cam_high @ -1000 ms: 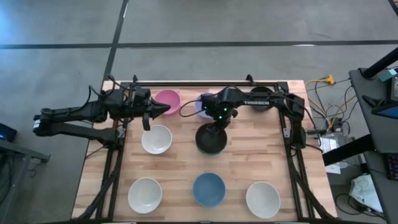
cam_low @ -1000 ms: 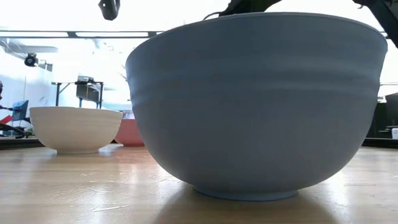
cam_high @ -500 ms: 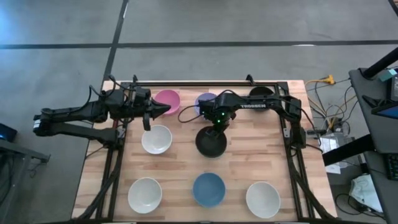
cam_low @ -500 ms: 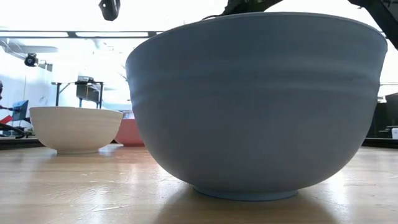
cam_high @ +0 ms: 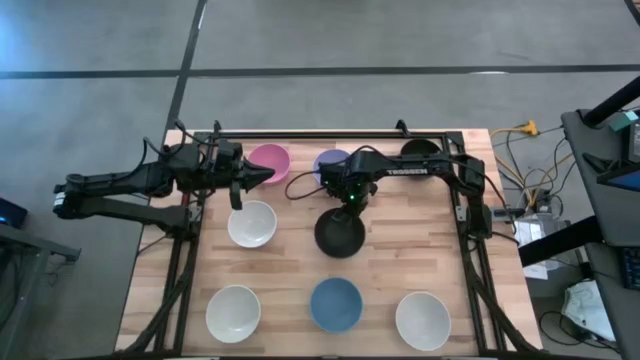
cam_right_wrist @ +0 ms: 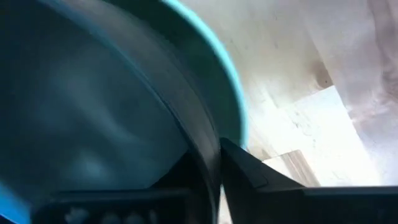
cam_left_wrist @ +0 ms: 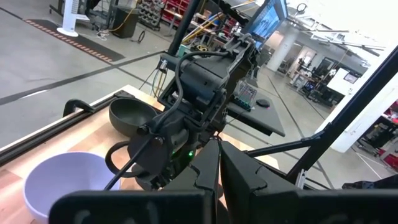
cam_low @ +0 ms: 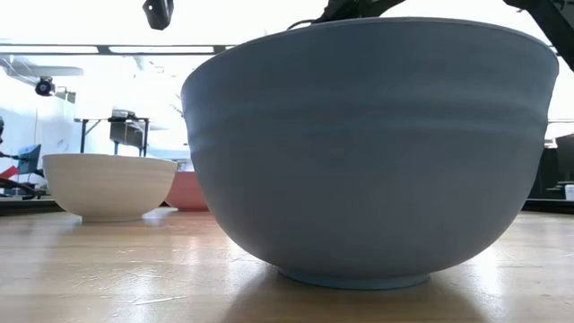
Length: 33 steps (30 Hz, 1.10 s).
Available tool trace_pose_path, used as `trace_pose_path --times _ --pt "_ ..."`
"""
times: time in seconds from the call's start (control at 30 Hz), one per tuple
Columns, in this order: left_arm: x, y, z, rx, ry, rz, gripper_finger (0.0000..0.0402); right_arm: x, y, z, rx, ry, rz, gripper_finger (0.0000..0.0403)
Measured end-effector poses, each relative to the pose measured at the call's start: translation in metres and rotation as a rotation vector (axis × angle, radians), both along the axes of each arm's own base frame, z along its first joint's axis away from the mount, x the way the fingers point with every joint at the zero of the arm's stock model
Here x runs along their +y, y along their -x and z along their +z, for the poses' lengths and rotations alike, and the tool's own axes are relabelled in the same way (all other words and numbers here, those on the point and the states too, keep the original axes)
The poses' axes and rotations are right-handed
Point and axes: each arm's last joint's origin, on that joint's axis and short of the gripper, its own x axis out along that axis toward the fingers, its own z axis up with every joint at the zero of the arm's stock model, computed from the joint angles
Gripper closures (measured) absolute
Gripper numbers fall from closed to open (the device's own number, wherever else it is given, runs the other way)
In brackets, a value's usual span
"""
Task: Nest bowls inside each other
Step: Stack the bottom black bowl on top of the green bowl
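Beside lavender bowl (cam_high: 331, 162), right tool (cam_high: 349, 203) clamped on black bowl (cam_high: 340, 234) rim; left tool (cam_high: 262, 174) together.

You are looking level across the wooden desk (cam_low: 108, 269). A blue bowl (cam_low: 368, 152) stands upright right in front of you and fills most of the frame. To its left, farther back, sits 1 white bowl (cam_low: 108, 186), and just behind that a pink bowl (cam_low: 186, 190) shows partly, hidden by the blue one.
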Motion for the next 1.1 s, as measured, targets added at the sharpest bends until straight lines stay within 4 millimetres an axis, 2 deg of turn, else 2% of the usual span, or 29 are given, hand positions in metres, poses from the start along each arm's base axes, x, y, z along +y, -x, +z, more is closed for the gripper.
trace_pose_path --times 0.23,0.4,0.53,0.63,0.87,1.1 --pt "0.0 0.0 0.001 -0.002 0.001 0.0 0.0402 0.0 0.0 0.004 -0.001 -0.001 0.001 0.0291" --pt "0.0 0.0 0.001 -0.002 0.003 0.0 0.0402 -0.002 -0.006 0.027 -0.07 0.027 0.003 0.0273" --pt "0.0 0.0 0.001 -0.002 0.003 0.0 0.0402 -0.003 -0.012 0.045 -0.125 0.118 0.002 0.0279" --pt "0.0 0.0 0.001 -0.002 0.003 0.0 0.0402 -0.003 -0.014 0.052 -0.152 0.133 0.016 0.0296" --pt "0.0 0.0 0.001 -0.002 0.003 0.0 0.0402 -0.001 -0.008 0.04 -0.088 0.126 0.046 0.0336" --pt "0.0 0.0 0.0 -0.001 0.003 0.0 0.0402 0.005 -0.008 0.035 -0.074 0.123 0.072 0.0342"
